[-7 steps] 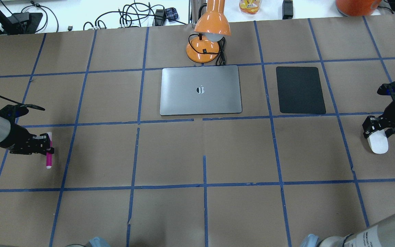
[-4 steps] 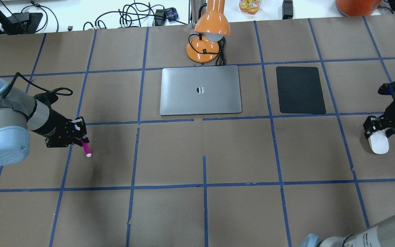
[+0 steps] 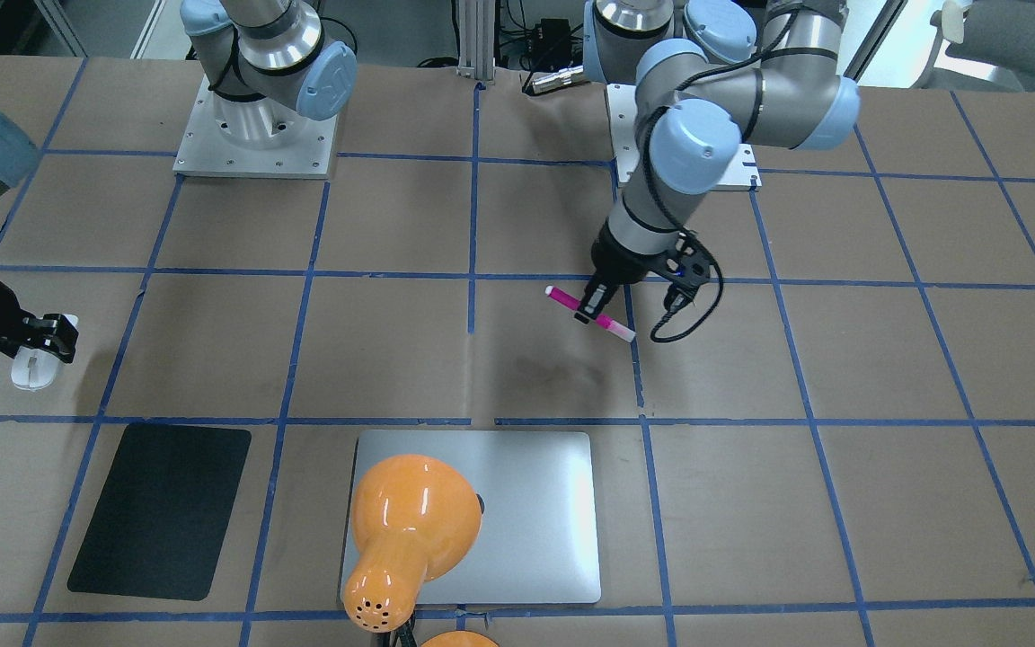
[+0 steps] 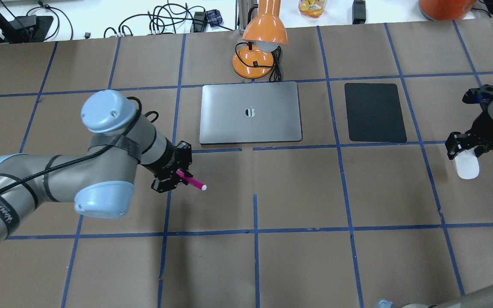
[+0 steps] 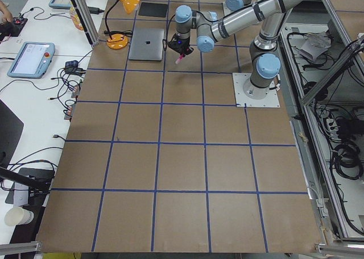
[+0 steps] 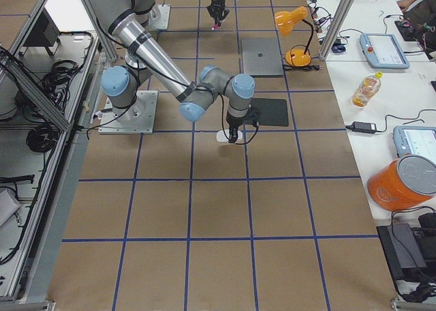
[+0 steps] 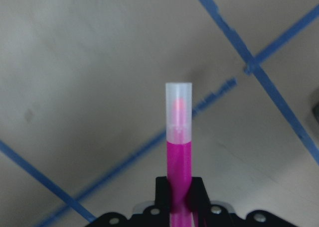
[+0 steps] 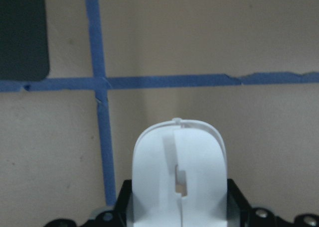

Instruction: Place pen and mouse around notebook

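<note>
Paper, brown and matte, gridded with blue tape, covers the worktop (image 3: 392, 350) in the front-facing view. Above it the left claw (image 3: 586, 313) is clamped across a slim magenta pen (image 3: 614, 327), near the smooth silver notebook (image 3: 535, 521), which a glossy orange lamp (image 3: 410, 512) partly hides. Overhead, the right claw (image 4: 464, 150) pinches the rounded white mouse (image 4: 467, 170), apart from a matte black mat (image 4: 375, 112); cables (image 4: 165, 19) trail beyond the far edge. Left wrist view: the pen's translucent cap points outward. Right wrist view: the mouse's pale shell fills the jaws.

You cannot see the pen (image 7: 178, 152) tail past the left gripper (image 7: 179, 193) fingers (image 7: 197, 189); the mouse (image 8: 179, 182) rear is cropped between the right gripper (image 8: 179, 199) fingers (image 8: 236, 197).
</note>
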`<state>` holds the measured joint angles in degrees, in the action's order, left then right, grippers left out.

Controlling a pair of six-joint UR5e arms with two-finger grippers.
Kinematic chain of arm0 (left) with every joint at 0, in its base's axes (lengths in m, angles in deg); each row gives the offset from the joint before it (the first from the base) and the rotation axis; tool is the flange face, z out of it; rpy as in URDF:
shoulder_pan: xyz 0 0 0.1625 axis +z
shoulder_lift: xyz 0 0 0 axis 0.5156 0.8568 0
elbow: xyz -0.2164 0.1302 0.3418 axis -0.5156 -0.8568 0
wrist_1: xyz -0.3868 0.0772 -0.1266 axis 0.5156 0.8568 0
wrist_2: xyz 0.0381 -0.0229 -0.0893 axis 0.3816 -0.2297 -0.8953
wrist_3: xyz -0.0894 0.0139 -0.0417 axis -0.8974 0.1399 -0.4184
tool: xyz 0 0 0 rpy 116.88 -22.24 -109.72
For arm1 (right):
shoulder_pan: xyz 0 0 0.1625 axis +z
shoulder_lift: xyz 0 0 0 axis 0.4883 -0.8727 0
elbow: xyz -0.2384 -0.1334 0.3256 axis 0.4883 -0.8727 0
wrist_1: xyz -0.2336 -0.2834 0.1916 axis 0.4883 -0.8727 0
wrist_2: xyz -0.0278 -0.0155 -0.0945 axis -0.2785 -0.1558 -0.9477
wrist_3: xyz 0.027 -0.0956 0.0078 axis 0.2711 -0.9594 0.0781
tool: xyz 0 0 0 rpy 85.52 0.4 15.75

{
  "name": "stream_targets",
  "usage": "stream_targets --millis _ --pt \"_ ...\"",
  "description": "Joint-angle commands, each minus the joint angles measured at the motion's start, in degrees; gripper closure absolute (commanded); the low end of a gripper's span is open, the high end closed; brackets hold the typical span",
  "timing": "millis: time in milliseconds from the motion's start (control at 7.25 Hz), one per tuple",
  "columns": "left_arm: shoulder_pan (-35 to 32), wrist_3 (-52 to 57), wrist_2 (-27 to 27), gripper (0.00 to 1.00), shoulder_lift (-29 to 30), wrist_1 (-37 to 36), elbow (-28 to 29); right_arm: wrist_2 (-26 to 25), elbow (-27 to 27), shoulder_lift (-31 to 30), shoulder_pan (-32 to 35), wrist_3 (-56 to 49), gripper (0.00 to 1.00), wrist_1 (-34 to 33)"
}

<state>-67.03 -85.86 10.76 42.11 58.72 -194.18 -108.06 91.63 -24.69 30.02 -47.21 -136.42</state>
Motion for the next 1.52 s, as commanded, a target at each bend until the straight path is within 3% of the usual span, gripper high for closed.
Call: stream_targets --millis 0,276,414,552,828,966,1103,1379 --pt "-8.7 -21.9 -0.2 1.00 5.8 -3.0 5.7 0.6 -5.7 2.3 6.5 6.9 0.68 0.7" --pt "-13.7 -34.4 0.3 1.00 11.8 -3.1 7.8 1.3 -11.2 6.4 11.1 10.7 0.68 0.5" --pt "-14.2 -35.0 1.0 1.00 13.8 -2.7 8.3 4.7 -15.5 9.5 12.7 14.6 0.68 0.6" --pt "-14.5 -35.7 0.9 1.00 15.6 -3.2 9.3 5.0 -19.5 13.0 14.7 16.9 0.68 0.6" --pt "-14.7 -36.0 0.8 1.00 18.3 -4.0 11.1 5.7 -24.0 18.4 16.9 24.5 0.67 0.7" --pt "-14.7 -36.0 0.8 0.94 19.2 -3.4 13.1 5.7 -24.5 19.3 18.3 25.5 0.67 0.6" --pt "-15.0 -35.6 0.9 0.01 19.7 -2.8 13.6 5.6 -24.5 19.5 19.1 27.1 0.66 0.6" --pt "-15.4 -31.4 2.6 0.00 17.9 -2.4 14.2 5.0 -24.2 20.5 20.1 26.7 0.63 0.6"
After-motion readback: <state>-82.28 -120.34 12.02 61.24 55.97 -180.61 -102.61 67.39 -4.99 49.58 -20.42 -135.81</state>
